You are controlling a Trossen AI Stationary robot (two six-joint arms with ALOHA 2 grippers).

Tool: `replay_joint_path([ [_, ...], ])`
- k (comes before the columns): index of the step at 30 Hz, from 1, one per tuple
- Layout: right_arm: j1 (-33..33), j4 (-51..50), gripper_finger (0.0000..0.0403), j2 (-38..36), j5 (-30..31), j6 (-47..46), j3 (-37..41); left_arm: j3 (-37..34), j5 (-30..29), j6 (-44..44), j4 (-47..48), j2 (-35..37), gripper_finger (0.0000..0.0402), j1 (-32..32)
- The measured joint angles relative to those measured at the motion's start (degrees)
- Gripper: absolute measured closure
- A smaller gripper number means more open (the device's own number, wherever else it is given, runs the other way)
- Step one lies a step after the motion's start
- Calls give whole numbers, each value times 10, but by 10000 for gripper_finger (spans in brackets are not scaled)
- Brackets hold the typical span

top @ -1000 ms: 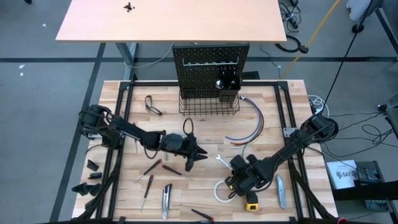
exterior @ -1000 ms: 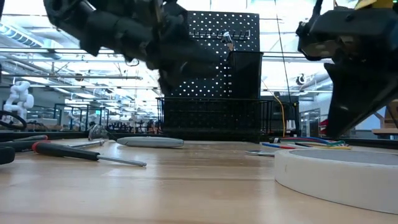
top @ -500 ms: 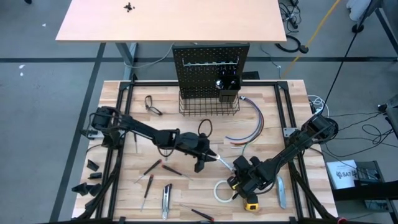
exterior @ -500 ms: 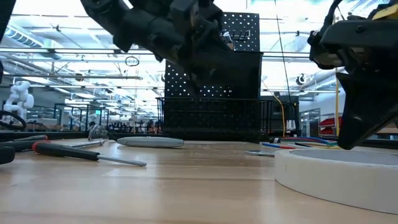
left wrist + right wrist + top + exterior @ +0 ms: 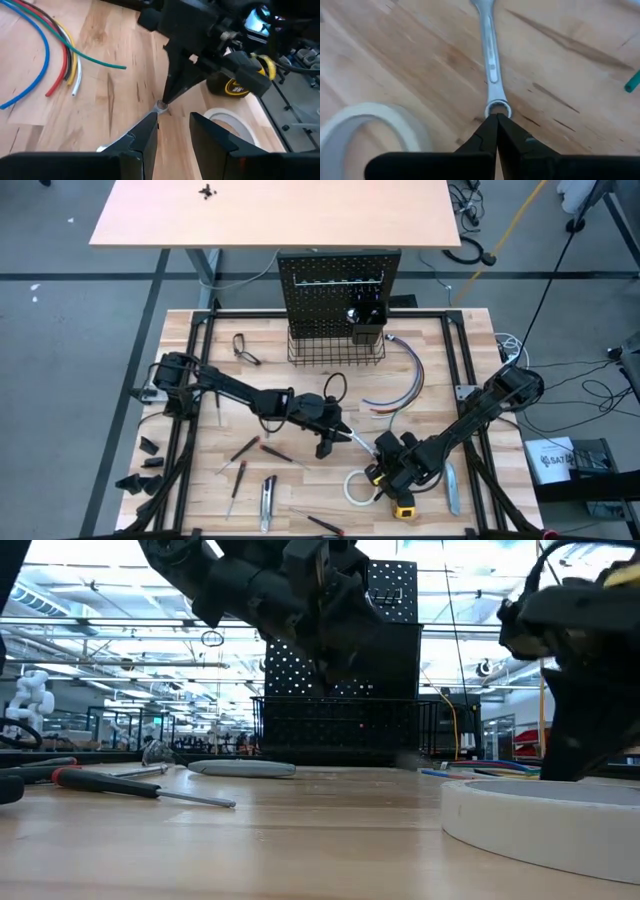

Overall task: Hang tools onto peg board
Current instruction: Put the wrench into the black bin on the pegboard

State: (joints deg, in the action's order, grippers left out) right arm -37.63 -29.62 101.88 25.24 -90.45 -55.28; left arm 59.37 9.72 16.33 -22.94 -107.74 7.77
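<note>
left gripper [image 5: 333, 430]: stretched out to mid-table, fingers a little apart, the wrench's open end right by its fingertips; can't tell if it's actually gripped

wrench [image 5: 491, 65]: ring end on the wood, open end tipped up, between both grippers

right gripper [image 5: 497, 119]: fingers pinched together, tips touching the ring end

tape roll [image 5: 365, 131]: just beside the right gripper

peg board [image 5: 338, 292]: upright at the far edge

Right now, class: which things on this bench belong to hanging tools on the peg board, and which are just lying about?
Belong to the job:
peg board
silver wrench
white tape roll
yellow tape measure
red-handled screwdrivers
grey utility knife

Just lying about:
coloured wires
peach tabletop
</note>
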Motion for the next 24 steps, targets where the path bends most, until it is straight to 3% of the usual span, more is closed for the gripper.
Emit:
replay_joint_path([
  [4, 0, 64, 403, 4, 3, -7, 27, 0, 2, -3, -1, 0, 285, -8],
  [12, 0, 64, 403, 6, -4, -10, 31, 13, -5, 53, -4, -9, 285, -33],
  [15, 1, 63, 403, 6, -8, -10, 32, 30, 19, -12, 20, -26, 285, -34],
  [20, 1, 63, 403, 7, -11, -9, 32, 131, 40, -177, 221, -54, 284, -18],
  [24, 1, 62, 403, 7, -12, -9, 32, 230, 34, -256, 377, -99, 262, -8],
])
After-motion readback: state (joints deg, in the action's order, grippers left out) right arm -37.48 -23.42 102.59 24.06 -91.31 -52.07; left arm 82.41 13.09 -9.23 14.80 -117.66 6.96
